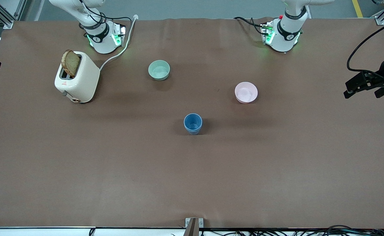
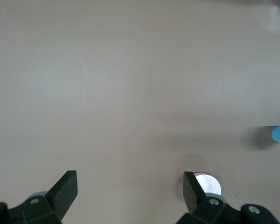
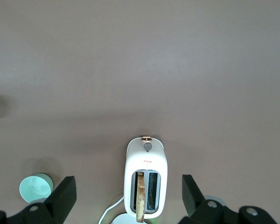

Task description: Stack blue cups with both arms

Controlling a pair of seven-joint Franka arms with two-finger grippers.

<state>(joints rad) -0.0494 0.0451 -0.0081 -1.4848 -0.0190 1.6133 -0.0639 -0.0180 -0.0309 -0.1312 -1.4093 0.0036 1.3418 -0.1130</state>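
Covering the whole table (image 1: pixel 192 183) is plain brown matting; one blue cup (image 1: pixel 192 123) stands mid-table. Left gripper (image 2: pixel 130 189) and right gripper (image 3: pixel 129 193) both gape wide, high over it.

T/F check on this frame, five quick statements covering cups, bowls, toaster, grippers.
1. Only one blue cup shows on the table. True.
2. The blue cup sits inside the pink bowl. False: it stands apart on the cloth, nearer the front camera.
3. A bread slice sticks up from the toaster. True.
4. The left gripper holds a cup. False: it is open and empty.
5. The mint-green bowl lies nearer the front camera than the blue cup. False: it lies farther. The right gripper is open above the toaster.
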